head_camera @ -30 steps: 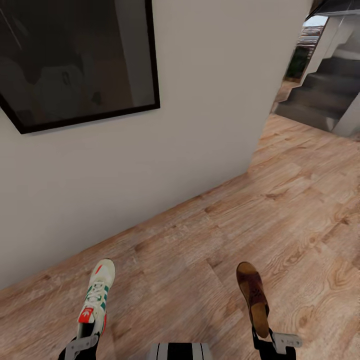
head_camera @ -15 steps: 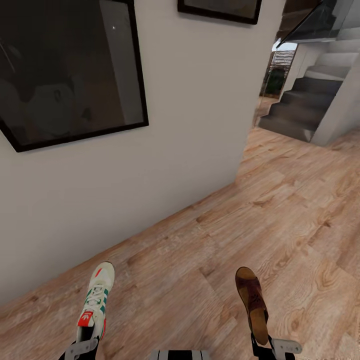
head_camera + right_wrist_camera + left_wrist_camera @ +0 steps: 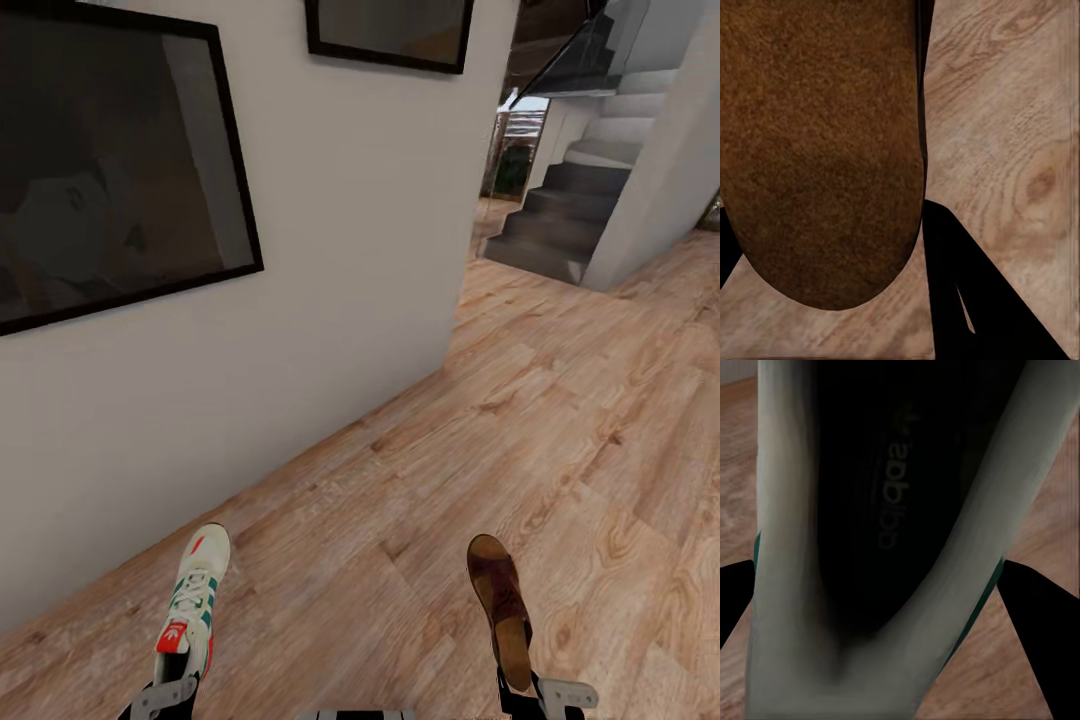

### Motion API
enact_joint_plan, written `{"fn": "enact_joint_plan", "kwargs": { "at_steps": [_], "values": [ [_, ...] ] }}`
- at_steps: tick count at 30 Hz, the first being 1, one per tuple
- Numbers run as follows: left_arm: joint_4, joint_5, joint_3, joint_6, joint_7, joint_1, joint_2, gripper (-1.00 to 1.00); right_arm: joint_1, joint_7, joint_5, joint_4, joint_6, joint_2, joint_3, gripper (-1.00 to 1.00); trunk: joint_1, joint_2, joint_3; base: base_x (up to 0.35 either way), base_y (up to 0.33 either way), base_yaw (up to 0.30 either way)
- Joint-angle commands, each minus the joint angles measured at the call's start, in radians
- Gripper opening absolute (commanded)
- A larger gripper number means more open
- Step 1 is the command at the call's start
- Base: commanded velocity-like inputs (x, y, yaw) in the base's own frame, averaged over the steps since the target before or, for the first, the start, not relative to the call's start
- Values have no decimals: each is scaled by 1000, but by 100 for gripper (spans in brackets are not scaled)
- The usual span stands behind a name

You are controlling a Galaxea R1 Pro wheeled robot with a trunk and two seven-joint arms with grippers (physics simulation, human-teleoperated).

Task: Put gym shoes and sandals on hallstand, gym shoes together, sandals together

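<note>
Head view: left gripper (image 3: 165,692) grips gym shoe (image 3: 192,602) heel, right gripper (image 3: 545,692) grips sandal (image 3: 502,607) heel; toes point forward.

wall (image 3: 330,260) blocks left/ahead | corridor floor (image 3: 560,420) open to the right | stairs (image 3: 560,220) far ahead

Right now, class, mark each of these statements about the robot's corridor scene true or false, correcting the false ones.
1. The left gripper holds a sneaker. True.
2. The right gripper holds a second sneaker. False: it holds a brown sandal.
3. Stairs rise beyond the wall's corner. True.
4. The floor is grey tile. False: it is wood-grain planks.
5. Dark framed pictures hang on the wall. True.
</note>
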Motion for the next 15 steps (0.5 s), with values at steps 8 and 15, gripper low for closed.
{"fn": "enact_joint_plan", "kwargs": {
  "at_steps": [8,15],
  "values": [
    [1,8,-2,-1,-10,0,0,-100,-1,1,7,1,-3,1,-8,-100,-8,14,6,0,0,-277],
    [1,6,-9,-1,-10,0,-5,-100,-1,1,7,0,-4,-1,-9,-100,-8,14,8,0,0,-300]
  ]
}}
